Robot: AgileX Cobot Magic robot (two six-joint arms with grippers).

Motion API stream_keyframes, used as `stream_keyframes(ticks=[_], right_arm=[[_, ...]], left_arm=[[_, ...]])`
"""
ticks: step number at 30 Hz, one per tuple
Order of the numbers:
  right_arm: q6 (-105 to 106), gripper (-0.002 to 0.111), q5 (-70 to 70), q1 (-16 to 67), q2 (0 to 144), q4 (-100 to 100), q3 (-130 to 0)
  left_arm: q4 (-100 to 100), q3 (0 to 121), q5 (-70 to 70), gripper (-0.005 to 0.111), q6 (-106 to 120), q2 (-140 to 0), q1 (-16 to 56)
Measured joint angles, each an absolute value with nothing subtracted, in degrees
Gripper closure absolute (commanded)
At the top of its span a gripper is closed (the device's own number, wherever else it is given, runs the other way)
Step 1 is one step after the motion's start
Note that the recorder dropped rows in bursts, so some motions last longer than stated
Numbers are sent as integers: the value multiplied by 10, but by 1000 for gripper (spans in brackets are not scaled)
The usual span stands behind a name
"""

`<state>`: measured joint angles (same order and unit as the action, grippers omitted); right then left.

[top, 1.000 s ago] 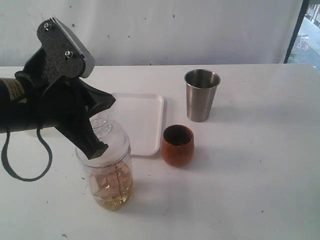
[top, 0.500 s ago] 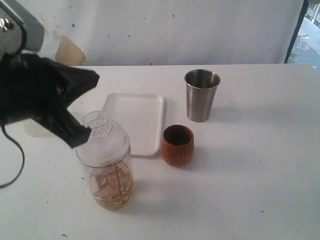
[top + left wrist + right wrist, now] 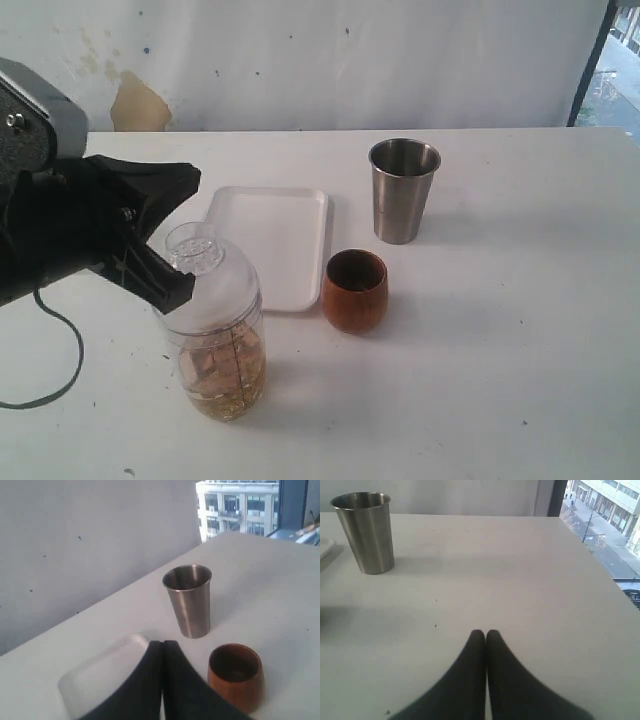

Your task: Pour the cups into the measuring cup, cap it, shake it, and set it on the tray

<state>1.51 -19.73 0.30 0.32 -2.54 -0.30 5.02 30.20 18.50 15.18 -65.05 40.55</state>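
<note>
Exterior view: measuring cup [image 3: 215, 345] stands on the table [image 3: 500, 360], just off the tray's [image 3: 270, 235] near corner, with its domed lid [image 3: 203, 272] on and amber liquid low inside. Clear plastic, so probably light, slick and a bit flexible. Grip mid-body under the lid seam. Left gripper [image 3: 163, 642] is closed and empty beside the lid. Right gripper [image 3: 485, 631] is closed and empty over bare table.

Right half of surface [image 3: 520, 330]: open, wide passage near and far. Centre: steel tumbler [image 3: 403, 190] far, wooden cup [image 3: 354, 290] nearer, narrow gap between them. Tray [image 3: 270, 235] low, passable overhead. Near left: tall measuring cup [image 3: 215, 330], with left pincer [image 3: 163, 644] crowding its top and blocking the left-side approach.
</note>
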Motion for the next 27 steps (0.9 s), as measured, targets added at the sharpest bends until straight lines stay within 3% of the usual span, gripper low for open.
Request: stream_keyframes(ticks=[10, 27], right_arm=[[15, 108, -197, 3, 3, -25, -3], [15, 108, -197, 3, 3, -25, -3]], left_arm=[[21, 301, 210, 107, 138, -713, 406], [11, 324, 146, 107, 122, -658, 406]])
